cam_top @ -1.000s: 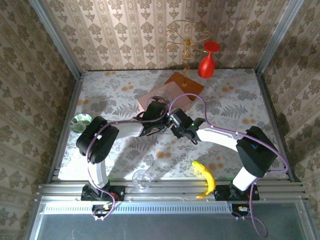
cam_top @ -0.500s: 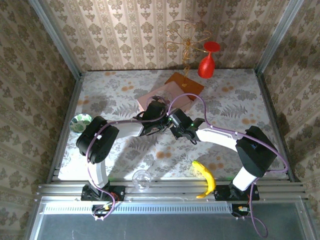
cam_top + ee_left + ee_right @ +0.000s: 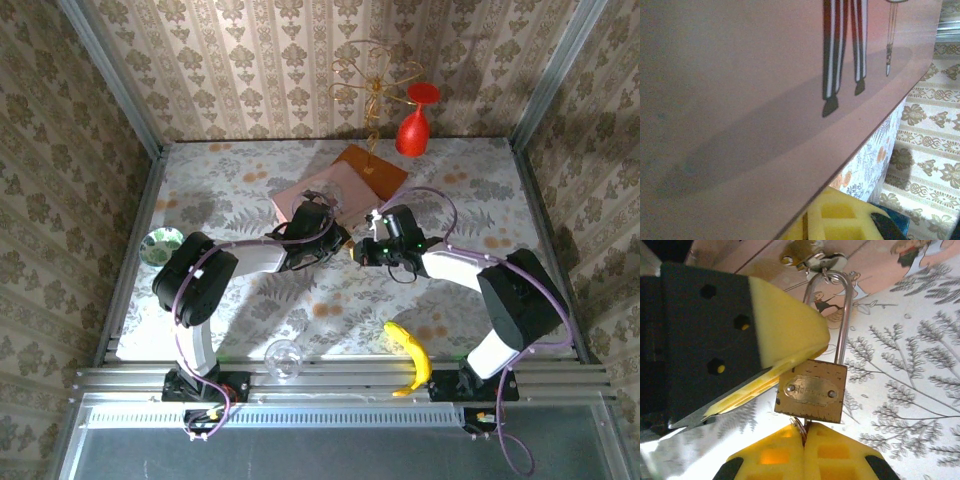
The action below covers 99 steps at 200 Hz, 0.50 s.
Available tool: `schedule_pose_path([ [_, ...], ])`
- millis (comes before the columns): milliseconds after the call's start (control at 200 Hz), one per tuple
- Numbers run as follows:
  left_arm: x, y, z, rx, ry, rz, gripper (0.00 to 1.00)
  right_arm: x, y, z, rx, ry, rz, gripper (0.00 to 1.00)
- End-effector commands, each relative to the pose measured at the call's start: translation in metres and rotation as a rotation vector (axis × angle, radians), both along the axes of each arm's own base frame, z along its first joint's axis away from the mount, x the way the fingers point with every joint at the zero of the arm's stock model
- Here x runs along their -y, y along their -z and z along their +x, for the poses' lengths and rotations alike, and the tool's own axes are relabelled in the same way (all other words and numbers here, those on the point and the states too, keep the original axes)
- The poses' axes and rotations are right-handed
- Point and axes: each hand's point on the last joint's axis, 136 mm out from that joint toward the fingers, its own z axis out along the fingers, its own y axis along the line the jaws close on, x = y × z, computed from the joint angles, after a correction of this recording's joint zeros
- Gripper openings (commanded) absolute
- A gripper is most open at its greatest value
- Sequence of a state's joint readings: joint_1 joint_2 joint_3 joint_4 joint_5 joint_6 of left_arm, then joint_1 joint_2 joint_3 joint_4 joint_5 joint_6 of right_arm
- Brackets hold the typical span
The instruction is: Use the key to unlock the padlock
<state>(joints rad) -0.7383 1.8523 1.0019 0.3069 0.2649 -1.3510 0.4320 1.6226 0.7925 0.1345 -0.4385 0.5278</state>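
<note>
In the right wrist view the small brass padlock (image 3: 811, 391) hangs by its thin shackle (image 3: 841, 325) from the clasp (image 3: 812, 260) of the pink picture box (image 3: 310, 195). My right gripper (image 3: 805, 437) is shut on the key (image 3: 801, 424). The key's ring shows between the yellow pads, and the key meets the padlock's underside. My left gripper (image 3: 338, 240) comes in from the left with its fingers (image 3: 785, 335) shut, their tips against the padlock's upper left corner. The left wrist view looks along the pink box (image 3: 765, 100) with a yellow finger (image 3: 840, 220) below it.
A gold wire stand on an orange-brown base (image 3: 370, 165) and a red goblet (image 3: 415, 125) stand at the back. A banana (image 3: 410, 355) and a clear glass bowl (image 3: 283, 355) lie by the near edge. A small dish (image 3: 160, 243) sits at the left.
My right gripper has closed on the key. The right wrist has swung to the right and now reaches the padlock from the right side. The left arm has stayed put.
</note>
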Motion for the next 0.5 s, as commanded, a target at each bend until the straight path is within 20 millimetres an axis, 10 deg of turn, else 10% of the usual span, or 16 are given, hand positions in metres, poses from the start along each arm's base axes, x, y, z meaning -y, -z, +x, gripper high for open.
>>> schedule_pose_path([
  [0, 0.016, -0.011, -0.023, -0.052, 0.098, -0.077, 0.0, -0.002, -0.012, 0.026, -0.025, 0.084, 0.233, 0.0],
  [490, 0.015, -0.011, -0.023, -0.045, 0.089, -0.1, 0.0, 0.019, -0.002, 0.052, -0.166, 0.279, 0.636, 0.0],
])
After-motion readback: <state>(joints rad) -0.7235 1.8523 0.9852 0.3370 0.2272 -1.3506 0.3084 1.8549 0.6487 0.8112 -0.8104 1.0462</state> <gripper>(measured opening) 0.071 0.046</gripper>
